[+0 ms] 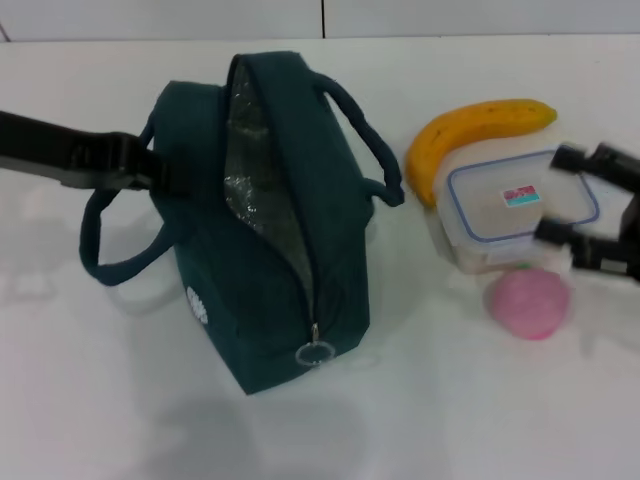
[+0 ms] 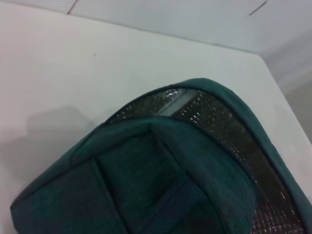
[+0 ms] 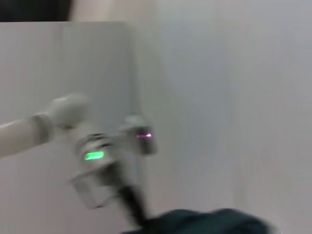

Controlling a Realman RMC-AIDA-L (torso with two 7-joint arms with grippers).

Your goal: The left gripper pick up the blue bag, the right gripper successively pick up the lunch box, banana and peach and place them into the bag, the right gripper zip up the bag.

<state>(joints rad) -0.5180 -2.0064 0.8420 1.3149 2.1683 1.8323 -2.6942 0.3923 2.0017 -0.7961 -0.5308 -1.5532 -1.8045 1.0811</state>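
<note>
Blue bag [image 1: 270, 230] gapes unzipped – banana [image 1: 470, 135] crowds lunch box [image 1: 515, 205] behind.

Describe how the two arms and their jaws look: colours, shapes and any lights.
The left gripper is black and blocky on a flat black arm. In the right wrist view that arm shows a pale rounded segment and a silver cylinder with a green light. The right gripper has two black jaws with blocky tips.

left gripper [image 1: 160, 172]: plain matte black, chunky flat link behind it | right gripper [image 1: 580, 205]: black too, two blocky fingers | from the right wrist view the left arm [image 3: 92, 156] is silver-white with a glowing green light and a tiny pink one
</note>
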